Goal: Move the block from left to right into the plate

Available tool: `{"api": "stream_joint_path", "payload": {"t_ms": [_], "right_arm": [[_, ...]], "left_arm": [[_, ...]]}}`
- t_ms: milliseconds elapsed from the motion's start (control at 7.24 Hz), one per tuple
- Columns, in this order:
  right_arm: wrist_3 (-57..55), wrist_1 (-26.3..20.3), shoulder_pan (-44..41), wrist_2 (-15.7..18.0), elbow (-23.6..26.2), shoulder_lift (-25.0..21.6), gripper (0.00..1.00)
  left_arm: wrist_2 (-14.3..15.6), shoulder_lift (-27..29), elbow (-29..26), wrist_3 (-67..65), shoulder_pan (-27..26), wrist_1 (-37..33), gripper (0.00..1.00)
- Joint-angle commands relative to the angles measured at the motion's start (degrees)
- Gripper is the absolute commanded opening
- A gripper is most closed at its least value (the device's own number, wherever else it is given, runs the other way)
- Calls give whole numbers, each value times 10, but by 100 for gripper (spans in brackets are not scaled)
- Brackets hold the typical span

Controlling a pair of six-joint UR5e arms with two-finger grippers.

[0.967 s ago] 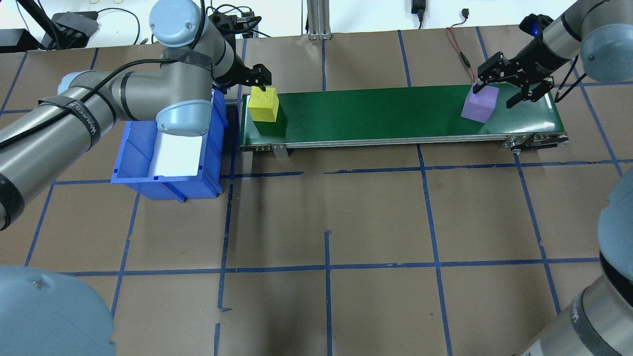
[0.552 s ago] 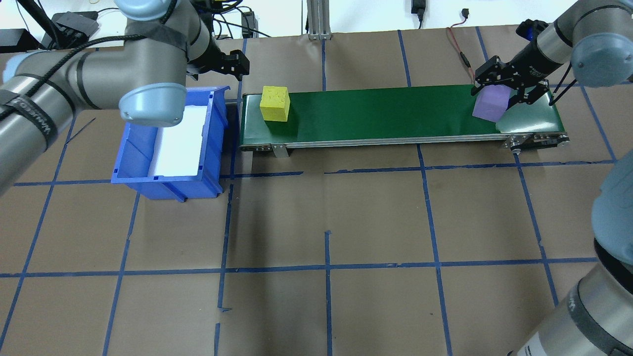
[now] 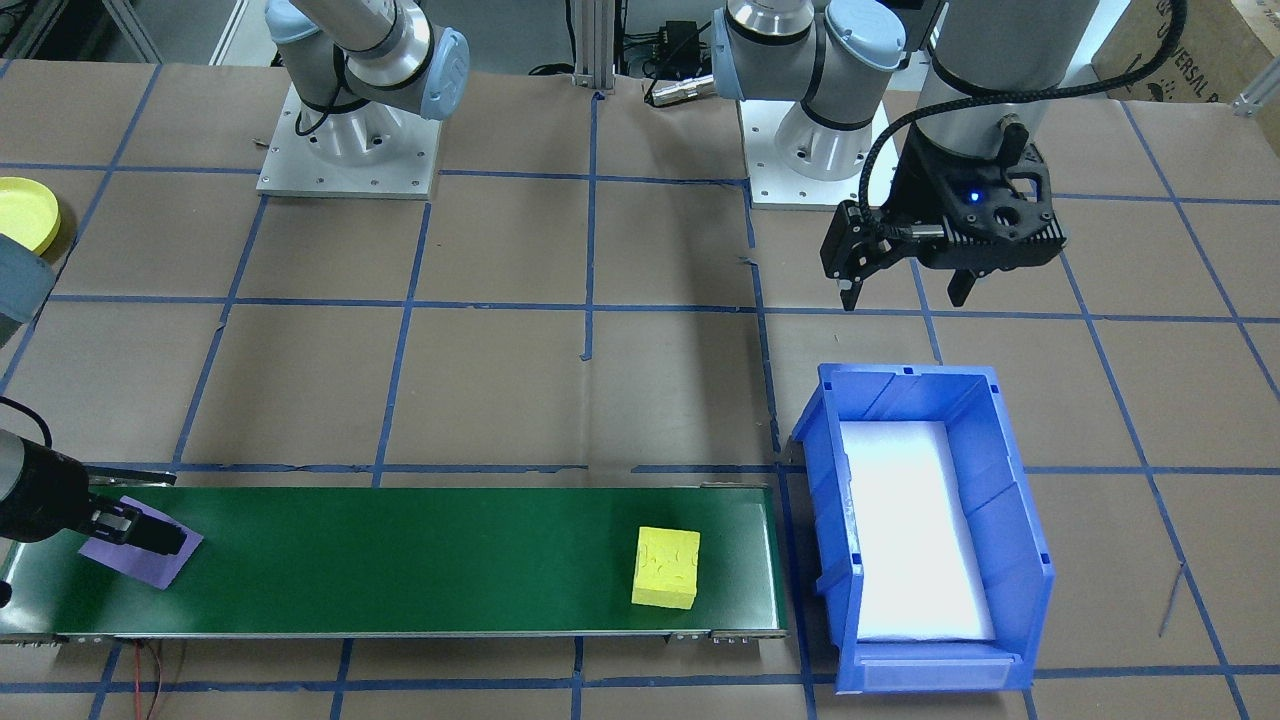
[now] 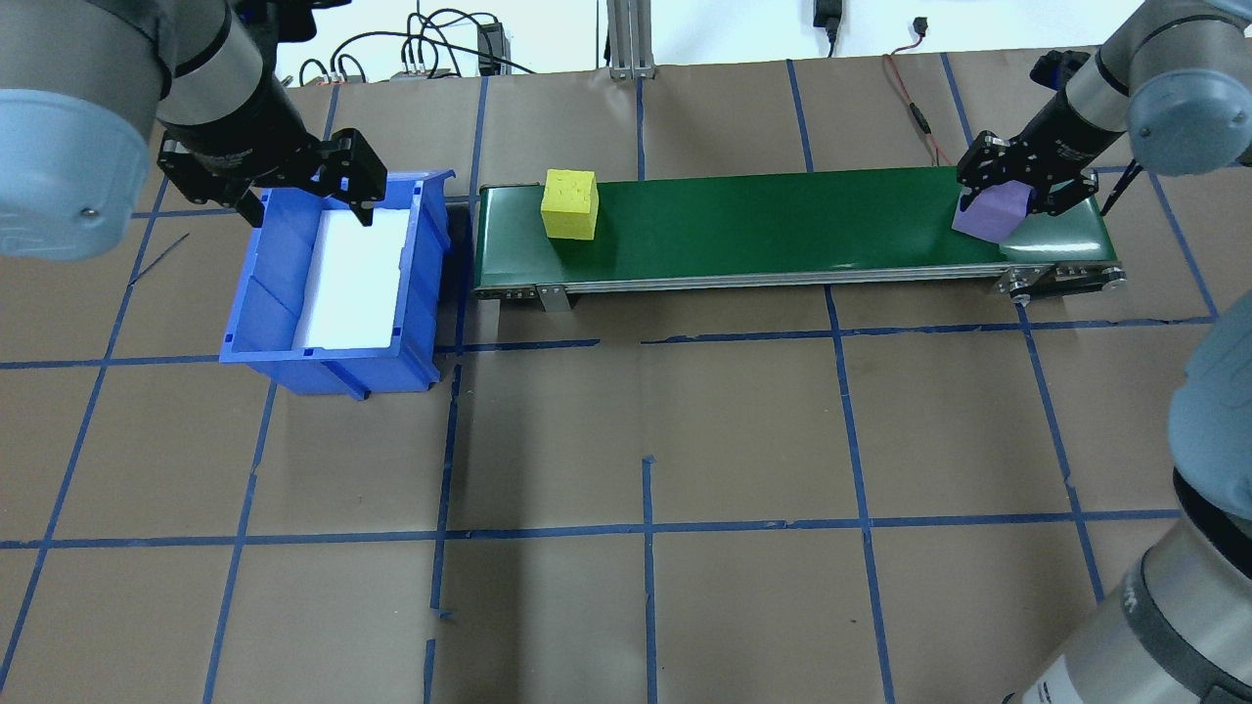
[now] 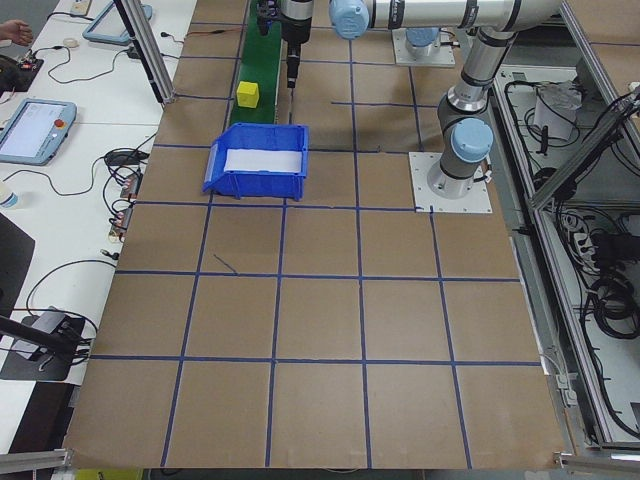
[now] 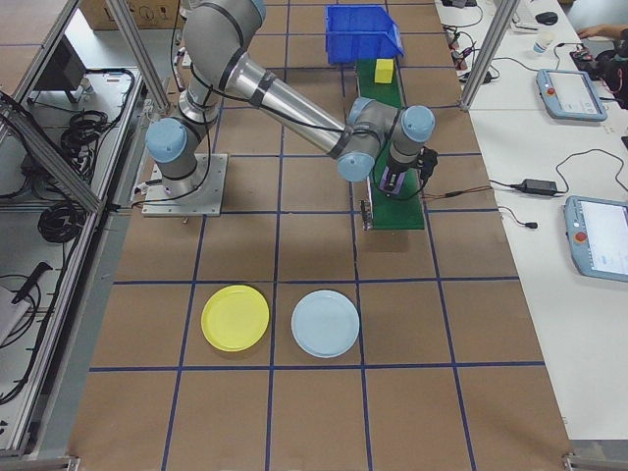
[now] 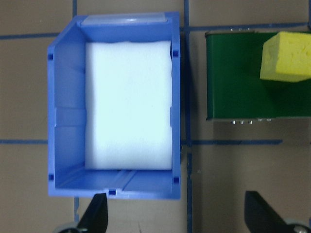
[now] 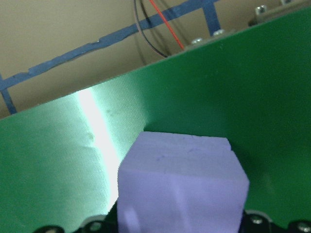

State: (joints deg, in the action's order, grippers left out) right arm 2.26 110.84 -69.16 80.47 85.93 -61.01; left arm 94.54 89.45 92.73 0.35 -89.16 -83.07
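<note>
A yellow block rides on the green belt near its left end. At the belt's right end sits a purple block, and my right gripper is shut on it, one finger on each side. The left gripper hangs open and holds nothing above the blue bin. On the table beyond the belt's right end lies the yellow plate, apart from both grippers.
A pale blue plate lies beside the yellow one. The blue bin has a white floor and stands just off the belt's left end. Cables run behind the belt's right end.
The left gripper pulled away from the yellow block, back over the bin. Both blocks travelled right along the belt. The right gripper followed the purple block and narrowed onto it.
</note>
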Motion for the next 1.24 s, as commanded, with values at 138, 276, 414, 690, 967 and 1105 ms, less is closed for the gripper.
{"api": "stream_joint_path", "payload": {"t_ms": [138, 276, 414, 690, 967, 1105], "right_arm": [[18, -45, 16, 73, -17, -46, 8], [122, -48, 61, 94, -20, -55, 8], [231, -48, 138, 107, -16, -56, 9], [395, -42, 241, 130, -9, -53, 9], [530, -34, 341, 126, -5, -12, 10], [550, 7, 355, 124, -2, 13, 10]], "left_arm": [[-3, 16, 10, -4, 9, 9, 100], [-4, 14, 1, -2, 7, 27, 100], [-2, 10, -3, 2, 6, 28, 100], [-4, 11, -2, 2, 7, 32, 100], [0, 3, -4, 4, 6, 25, 100], [-4, -1, -5, 29, 9, 28, 100]]}}
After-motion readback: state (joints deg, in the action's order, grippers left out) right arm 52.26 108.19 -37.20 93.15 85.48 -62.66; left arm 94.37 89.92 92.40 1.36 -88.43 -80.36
